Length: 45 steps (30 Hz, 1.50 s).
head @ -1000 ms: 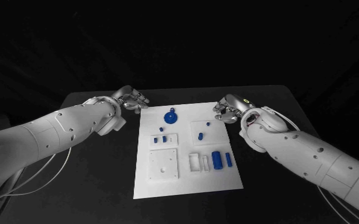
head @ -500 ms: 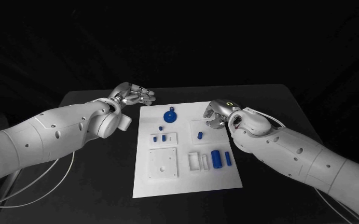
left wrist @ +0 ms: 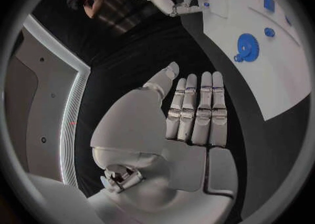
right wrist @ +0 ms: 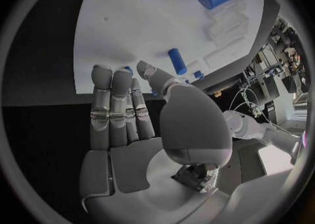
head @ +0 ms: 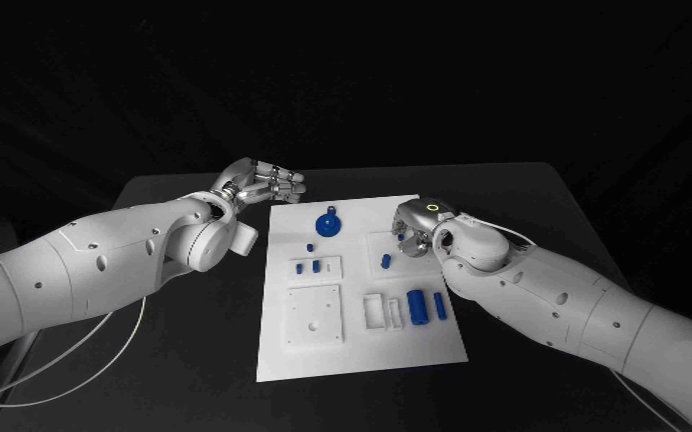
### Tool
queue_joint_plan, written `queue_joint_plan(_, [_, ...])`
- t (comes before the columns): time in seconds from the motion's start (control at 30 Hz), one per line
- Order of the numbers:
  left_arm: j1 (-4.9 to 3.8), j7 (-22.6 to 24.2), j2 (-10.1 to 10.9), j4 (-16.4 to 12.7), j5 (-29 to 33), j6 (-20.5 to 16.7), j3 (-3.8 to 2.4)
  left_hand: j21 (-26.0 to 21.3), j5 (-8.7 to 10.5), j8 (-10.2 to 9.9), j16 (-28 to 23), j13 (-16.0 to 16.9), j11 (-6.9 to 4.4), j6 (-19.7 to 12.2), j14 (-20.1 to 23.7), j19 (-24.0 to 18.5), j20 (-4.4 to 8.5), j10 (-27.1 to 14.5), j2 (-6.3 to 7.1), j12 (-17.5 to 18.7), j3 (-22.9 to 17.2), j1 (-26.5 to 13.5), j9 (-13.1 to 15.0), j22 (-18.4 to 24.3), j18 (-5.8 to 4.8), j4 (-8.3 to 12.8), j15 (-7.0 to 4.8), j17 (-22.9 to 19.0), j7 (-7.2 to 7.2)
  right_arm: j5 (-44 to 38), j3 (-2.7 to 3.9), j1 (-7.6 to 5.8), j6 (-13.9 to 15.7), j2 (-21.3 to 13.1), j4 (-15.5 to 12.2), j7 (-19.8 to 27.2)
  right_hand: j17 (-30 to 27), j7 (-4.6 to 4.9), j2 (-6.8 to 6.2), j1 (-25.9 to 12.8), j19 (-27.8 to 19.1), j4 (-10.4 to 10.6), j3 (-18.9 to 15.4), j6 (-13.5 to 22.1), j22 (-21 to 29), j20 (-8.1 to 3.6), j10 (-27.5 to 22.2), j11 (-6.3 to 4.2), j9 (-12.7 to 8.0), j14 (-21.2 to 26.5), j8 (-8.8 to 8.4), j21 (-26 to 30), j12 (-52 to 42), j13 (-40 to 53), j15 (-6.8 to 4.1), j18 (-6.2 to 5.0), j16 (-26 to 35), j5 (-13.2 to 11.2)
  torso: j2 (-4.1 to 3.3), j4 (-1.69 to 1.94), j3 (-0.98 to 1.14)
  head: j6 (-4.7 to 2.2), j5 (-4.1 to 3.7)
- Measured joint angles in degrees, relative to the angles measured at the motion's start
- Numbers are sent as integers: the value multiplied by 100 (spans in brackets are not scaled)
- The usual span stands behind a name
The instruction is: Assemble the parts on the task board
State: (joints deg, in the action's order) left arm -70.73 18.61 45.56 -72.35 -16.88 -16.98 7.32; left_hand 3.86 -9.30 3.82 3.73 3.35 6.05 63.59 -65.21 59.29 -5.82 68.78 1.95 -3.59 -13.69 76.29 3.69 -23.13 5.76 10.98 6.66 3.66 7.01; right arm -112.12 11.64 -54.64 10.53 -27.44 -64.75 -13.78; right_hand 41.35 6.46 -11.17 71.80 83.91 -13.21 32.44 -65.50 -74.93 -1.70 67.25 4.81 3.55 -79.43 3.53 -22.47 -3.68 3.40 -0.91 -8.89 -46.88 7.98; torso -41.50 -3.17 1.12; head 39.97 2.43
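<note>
Now the right hand (head: 415,224) has slid inward over the task board (head: 364,352), fingers close together, holding nothing, above the small blue peg (head: 387,262) at its one o'clock corner. The left hand (head: 260,187), fingers also close together and holding nothing, stays off the board at ten o'clock, near the blue gear (head: 329,224). A pick looks imminent.

Both arms are showing smooth white shells with small dark screw holes. A thin white cable is hanging under the left arm, and another is looping beside the right wrist. Each robot hand, left (head: 261,187) and right (head: 420,224), is silver, with segmented fingers (left wrist: 197,113). A small yellow-green ring light is glowing on the right robot hand.
</note>
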Motion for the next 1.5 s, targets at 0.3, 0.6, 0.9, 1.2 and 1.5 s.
queue_joint_plan(0.3, [0, 98, 18, -74, 89, 0, -1, 20, 0, 0, 0, 0, 0, 0, 0, 32, 9, 0, -26, 0, 24, -26, 0, 197, 0, 38, 0, 1, 0, -180, -81, -22, -15, 73, 99, -104, -19, -62, 97, 11, 0, 51, 314, -204, 0, 0, 245, -91, 2, -1, -2, -135, 17, -10, -1, 1, -61, -316, -6, -3, 7, 26, 7])
queue_joint_plan(0.6, [0, 122, 22, -76, 138, 7, -1, 24, 0, 0, 0, 1, 0, 1, 0, 41, 0, 0, -26, 0, 24, -25, -1, 259, -1, 38, 0, 1, 1, -289, -114, -22, 37, 82, 130, -169, -5, -128, 344, 112, 3, -15, 648, -540, 1, -130, 716, -234, 21, 8, -20, -557, 24, 6, -118, 68, -94, -466, 1, -6, 14, 51, 12])
queue_joint_plan(0.9, [0, 123, 17, -53, 168, 17, -2, 23, 0, 0, 0, 1, 0, 2, 0, 41, 0, 0, -25, 0, 25, -25, -1, 259, -1, 38, 0, 1, 1, -345, -132, -16, 118, 97, 149, -207, -2, -186, 410, 46, 10, -23, 590, -715, 1, -243, 927, -327, 53, -26, -2, -791, 49, 7, -201, 156, -94, -471, 3, -10, 16, 65, 8])
queue_joint_plan(1.2, [-1, 122, -1, -15, 183, 27, -2, 23, -29, 0, 0, 1, 0, 4, 0, 61, 21, 0, -46, 0, 25, 0, -1, 312, -1, 38, 0, 2, 3, -422, -197, -17, 259, 121, 182, -280, 18, -207, 433, 23, 20, -69, 634, -799, 1, -272, 1008, -348, 52, -52, -5, -1023, 32, 17, -238, 191, -65, -488, 2, -7, 14, 88, -16])
queue_joint_plan(1.5, [-3, 119, -4, 72, 190, 31, -2, 22, -29, 0, 0, 1, 0, 4, 0, 61, 21, 0, -46, 0, 24, 0, -2, 312, -2, 38, 0, 2, 4, -480, -216, 0, 383, 22, 32, -346, 43, -237, 386, -24, 2, -141, 790, -866, 2, -293, 1088, -370, 92, -74, -20, -1225, 32, 15, -258, 231, -37, -398, 8, -14, 20, 112, 3])
